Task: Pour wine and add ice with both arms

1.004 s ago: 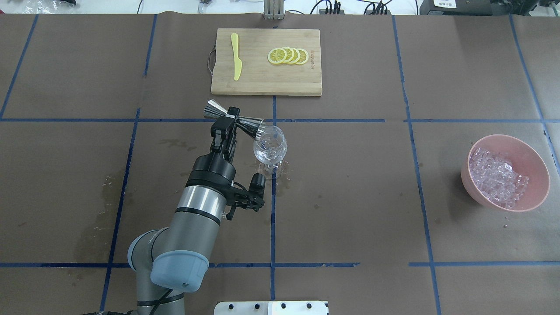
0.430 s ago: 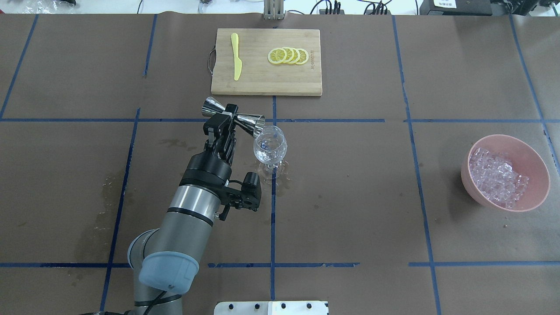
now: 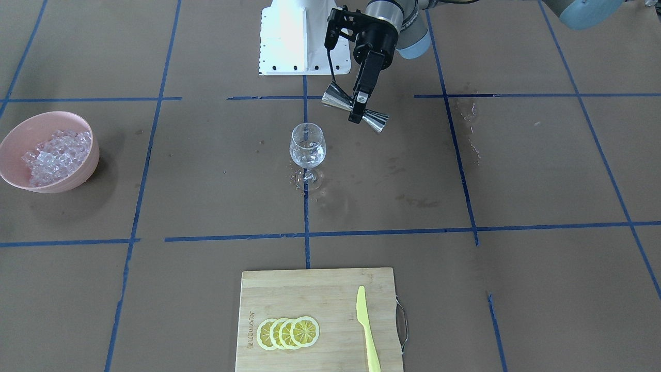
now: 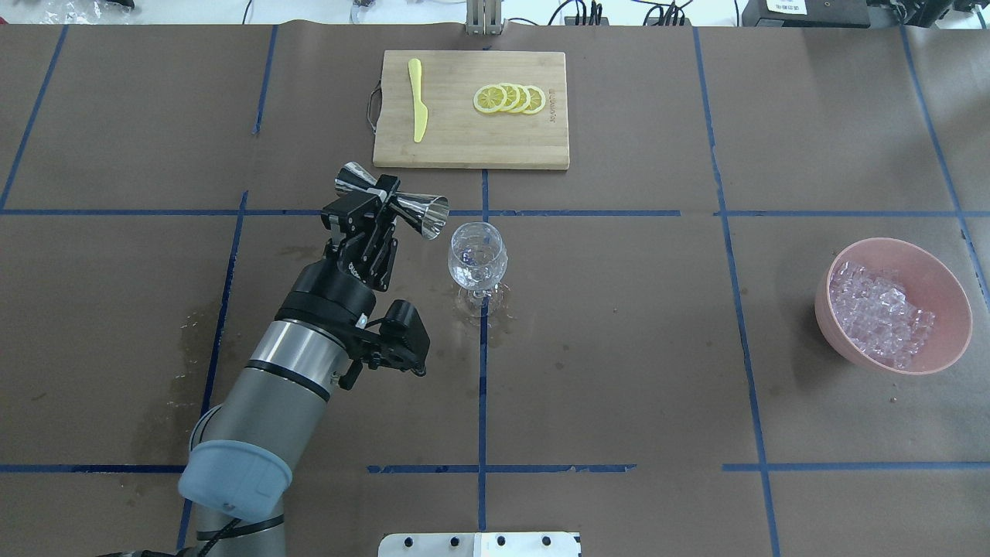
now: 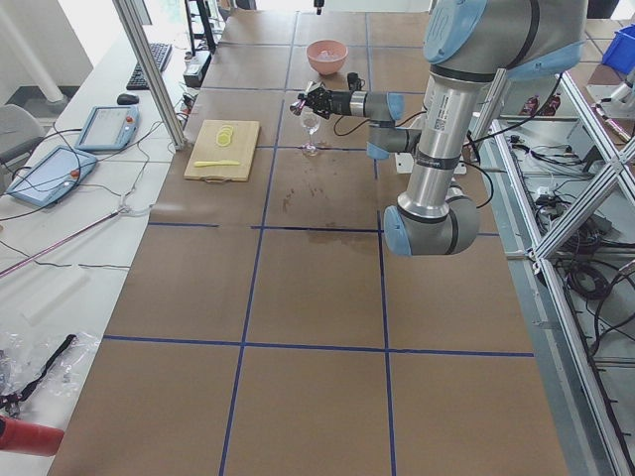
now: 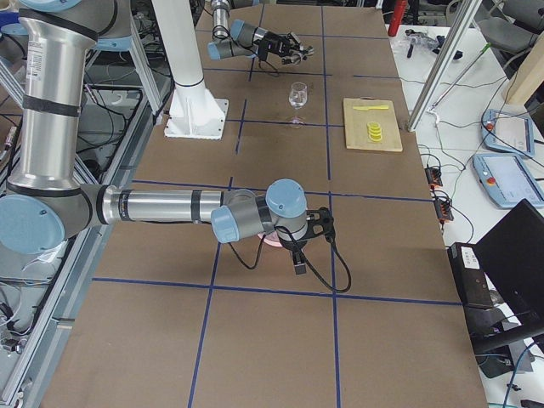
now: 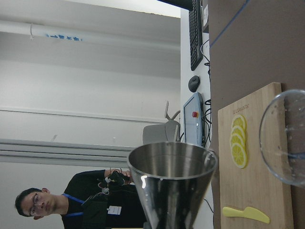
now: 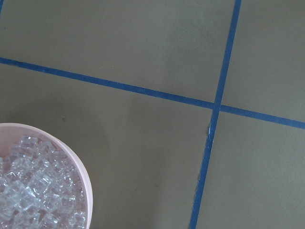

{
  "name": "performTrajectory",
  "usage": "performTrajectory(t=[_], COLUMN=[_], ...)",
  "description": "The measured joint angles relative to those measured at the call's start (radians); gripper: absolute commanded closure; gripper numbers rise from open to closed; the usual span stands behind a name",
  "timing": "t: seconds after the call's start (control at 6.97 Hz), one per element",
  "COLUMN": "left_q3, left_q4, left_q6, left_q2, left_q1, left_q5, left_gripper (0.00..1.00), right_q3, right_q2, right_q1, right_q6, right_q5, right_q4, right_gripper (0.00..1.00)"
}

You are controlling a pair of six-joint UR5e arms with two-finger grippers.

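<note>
— Step in hand?
— Pouring, seemingly near its end: left pincer [image 4: 384,201] clenched on the measuring cup [image 4: 424,213], tipped sideways, mouth just left of the glass [image 4: 477,259] and apart from it. Wine [image 3: 308,155] barely visible in the glass, mid-tabletop [image 4: 619,348].
— Next?
— Probably ice [image 4: 878,313], heaped in the pink bowl [image 4: 953,298] far right. Calls for the right pincer [image 6: 295,255], near that bowl; cannot tell whether clenched or released.
— Surroundings?
— Brown paper, blue tape, wet patches [image 4: 186,333]; cutting board [image 4: 464,147] beyond; lab, a person [image 7: 90,210] watching.
</note>
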Motion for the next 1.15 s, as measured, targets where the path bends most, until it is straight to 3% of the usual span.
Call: performTrajectory(t=[0.29,0.72,1.0,1.15], left_q3=[-0.023,-0.027,-0.016,-0.011], left_q4=[-0.150,-0.504,-0.683,-0.713], left_q6=[0.002,0.002,-0.047,-0.163], left_q2=[0.135,0.429,0.541,0.573], left_q1=[-0.006,-0.012,-0.013,-0.012], left_q5=[-0.038,-0.128,-0.150,-0.165], left_gripper=[1.00,1.00,1.00,1.00], right_q3=[-0.001,-0.001,0.001,0.003], right_q2=[0.000,-0.002,-0.003,-0.002], right_q1=[0.000,0.000,0.000,0.001], right_q6=[0.000,0.000,0.000,0.000], right_q5=[-0.001,-0.001,0.000,0.000], right_q4=[0.000,0.000,0.000,0.000], right_gripper=[0.00,0.00,0.00,0.00])
